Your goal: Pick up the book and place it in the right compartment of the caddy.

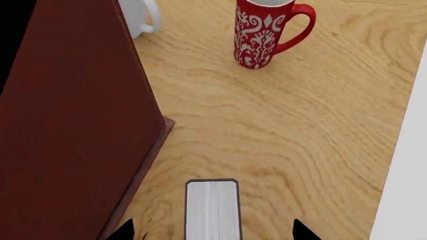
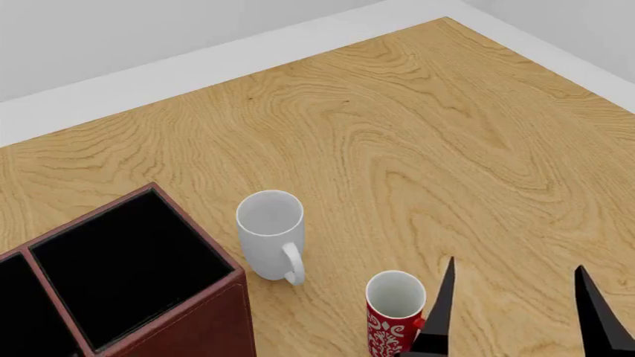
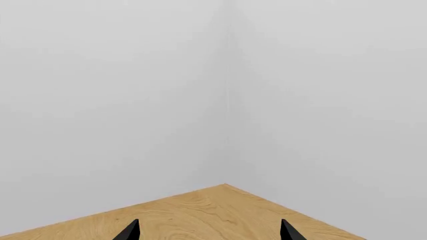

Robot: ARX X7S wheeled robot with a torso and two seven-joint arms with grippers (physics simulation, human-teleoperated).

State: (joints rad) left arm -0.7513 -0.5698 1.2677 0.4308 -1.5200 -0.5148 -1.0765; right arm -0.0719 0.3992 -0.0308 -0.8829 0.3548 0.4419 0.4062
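Spreading wide, the left gripper [image 1: 213, 234] has its two dark fingertips on either side of the book [image 1: 212, 210], with a gap on each side, so it grips nothing. The book stands on the wooden table [image 1: 280, 130] with its pale page edges toward the wrist camera, just beside the base rim of the caddy [image 1: 67, 125]. The red mug [image 1: 260, 35] and the white mug [image 1: 140, 17] stand farther off.

The right gripper [image 2: 516, 320] also has its fingers far apart and holds nothing. In the head view it is at five o'clock, and the red mug is just beside it at nine o'clock. The white mug is at ten o'clock from the red one. The caddy fills the eight o'clock corner, with the right compartment [image 2: 129, 268] showing black lining. The book is not visible there.
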